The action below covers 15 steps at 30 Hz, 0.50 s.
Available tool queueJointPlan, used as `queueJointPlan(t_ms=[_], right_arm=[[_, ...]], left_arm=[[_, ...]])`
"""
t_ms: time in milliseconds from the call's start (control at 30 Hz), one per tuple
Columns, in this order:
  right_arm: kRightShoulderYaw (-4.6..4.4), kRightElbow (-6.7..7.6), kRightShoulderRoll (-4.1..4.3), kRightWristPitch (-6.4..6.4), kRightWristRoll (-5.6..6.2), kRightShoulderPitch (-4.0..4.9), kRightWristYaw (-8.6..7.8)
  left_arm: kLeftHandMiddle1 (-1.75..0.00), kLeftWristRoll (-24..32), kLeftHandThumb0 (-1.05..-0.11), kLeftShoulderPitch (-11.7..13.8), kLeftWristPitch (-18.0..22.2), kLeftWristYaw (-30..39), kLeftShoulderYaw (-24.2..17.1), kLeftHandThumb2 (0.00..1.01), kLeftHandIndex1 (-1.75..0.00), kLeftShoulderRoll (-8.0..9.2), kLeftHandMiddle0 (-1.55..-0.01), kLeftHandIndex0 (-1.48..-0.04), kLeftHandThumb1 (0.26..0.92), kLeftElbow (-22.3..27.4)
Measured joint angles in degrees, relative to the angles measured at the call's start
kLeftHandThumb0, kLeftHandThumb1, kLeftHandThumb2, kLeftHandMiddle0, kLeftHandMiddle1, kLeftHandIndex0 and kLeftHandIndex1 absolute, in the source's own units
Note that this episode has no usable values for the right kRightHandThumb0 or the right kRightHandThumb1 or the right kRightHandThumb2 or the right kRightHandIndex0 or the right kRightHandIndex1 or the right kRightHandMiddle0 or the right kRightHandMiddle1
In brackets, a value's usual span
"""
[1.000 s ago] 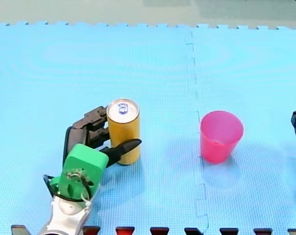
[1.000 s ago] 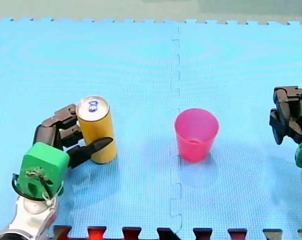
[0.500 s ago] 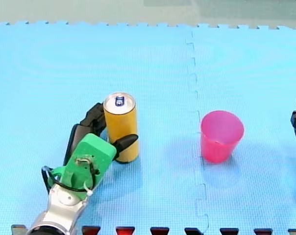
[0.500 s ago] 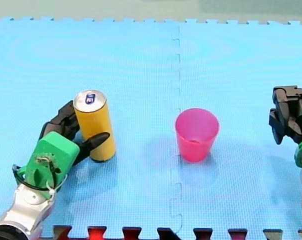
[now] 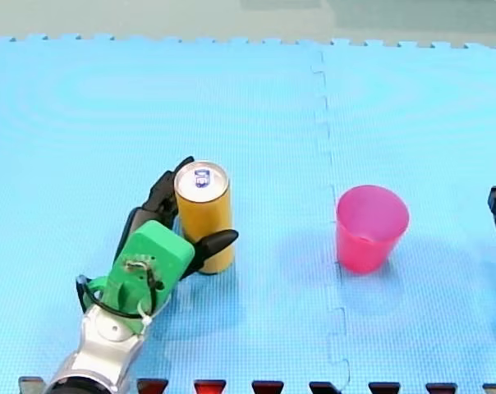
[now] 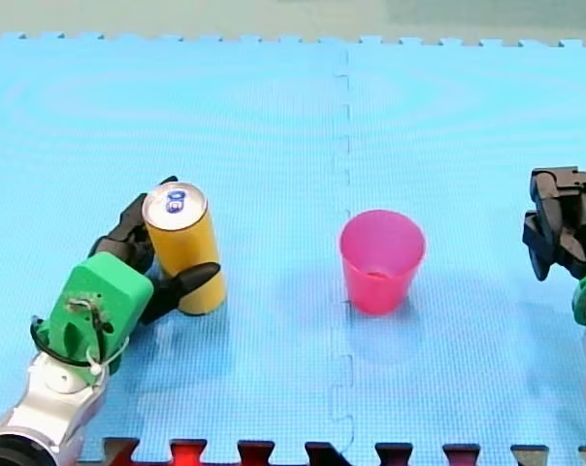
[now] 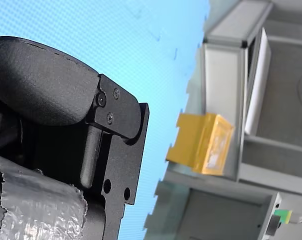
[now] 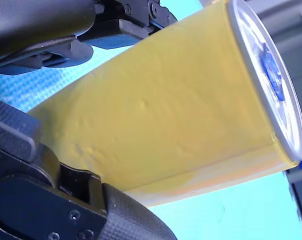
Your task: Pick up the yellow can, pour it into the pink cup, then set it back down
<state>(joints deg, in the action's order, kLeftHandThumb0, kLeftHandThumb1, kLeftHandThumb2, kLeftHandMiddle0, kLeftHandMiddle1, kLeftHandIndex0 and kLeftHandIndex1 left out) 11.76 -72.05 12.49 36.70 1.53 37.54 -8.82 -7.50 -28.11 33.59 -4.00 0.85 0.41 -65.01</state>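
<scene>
The yellow can [image 5: 204, 215] stands upright on the blue foam mat [image 5: 256, 115], left of centre, its silver top with a blue tab facing up. My left hand [image 5: 182, 226] is open around it: dark fingers [image 5: 162, 193] behind the can, the thumb across its front low down. The second wrist view shows the can [image 8: 176, 115] between black fingers [image 8: 66, 30]. The pink cup [image 5: 370, 227] stands upright to the can's right, past the mat seam. My right hand [image 6: 557, 231] hovers at the far right edge, holding nothing.
A jigsaw seam [image 5: 326, 164] runs front to back through the mat between can and cup. The mat's front edge shows red and dark tabs [image 6: 254, 452]. In the first wrist view a yellow block [image 7: 203, 143] sits by a grey metal frame [image 7: 226, 100] beyond the mat.
My left hand opened wider around the can, and its green wrist block moved nearer it. The can shifted slightly left. The cup and right hand stayed put.
</scene>
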Motion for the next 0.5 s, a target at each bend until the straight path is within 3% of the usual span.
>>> queueJointPlan(t_ms=[233, 500], right_arm=[[-0.02, 0.00, 0.00, -0.16, -0.11, 0.05, 0.07], [-0.04, -0.01, -0.12, -0.30, -0.30, 0.09, 0.07]], left_arm=[[0.00, 4.4, -1.048, 0.7, -1.3, 7.6, -1.7, 0.03, 0.00, 0.23, -0.21, -0.22, 0.870, 2.4], [0.00, 11.7, -1.048, 2.2, -3.7, 21.2, -4.3, 0.02, 0.00, 1.52, -0.20, -0.21, 0.881, 5.9]])
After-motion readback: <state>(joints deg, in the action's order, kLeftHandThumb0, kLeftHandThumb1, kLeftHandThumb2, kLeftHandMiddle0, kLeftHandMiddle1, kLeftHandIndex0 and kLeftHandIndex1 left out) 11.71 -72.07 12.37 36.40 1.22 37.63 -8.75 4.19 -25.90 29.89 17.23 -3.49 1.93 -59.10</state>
